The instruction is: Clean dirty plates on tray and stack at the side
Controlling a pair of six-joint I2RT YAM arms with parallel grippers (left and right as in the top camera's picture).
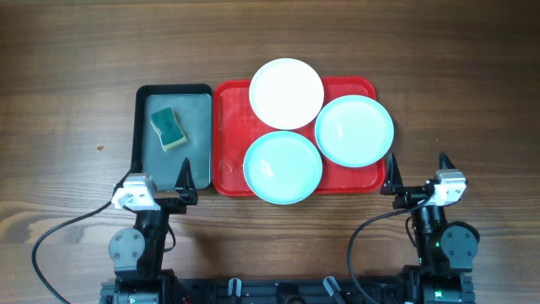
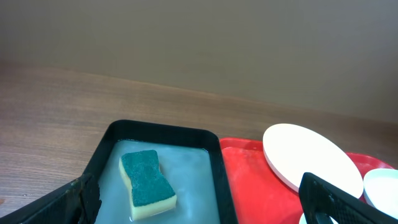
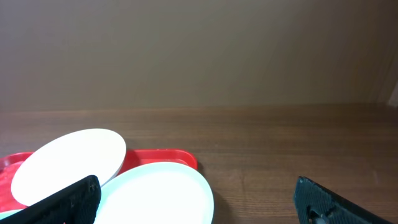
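Note:
Three plates lie on the red tray [image 1: 229,127]: a white plate [image 1: 286,93] at the far edge, a pale aqua plate [image 1: 354,129] at the right and another aqua plate [image 1: 283,166] at the front. Each overhangs the tray's rim a little. My left gripper [image 1: 156,187] stands open at the near end of the grey tray, holding nothing. My right gripper [image 1: 418,173] is open just right of the red tray's near corner, also holding nothing. The left wrist view shows the white plate [image 2: 308,158] on the red tray [image 2: 255,180]. The right wrist view shows the white plate [image 3: 68,162] and an aqua plate [image 3: 155,193].
A black-rimmed grey tray [image 1: 139,127] lies directly left of the red tray, with a green-and-yellow sponge [image 1: 169,128] on it; the sponge [image 2: 146,183] sits ahead of my left gripper [image 2: 202,211]. Bare wooden table stretches right of my right gripper [image 3: 199,214] and far left.

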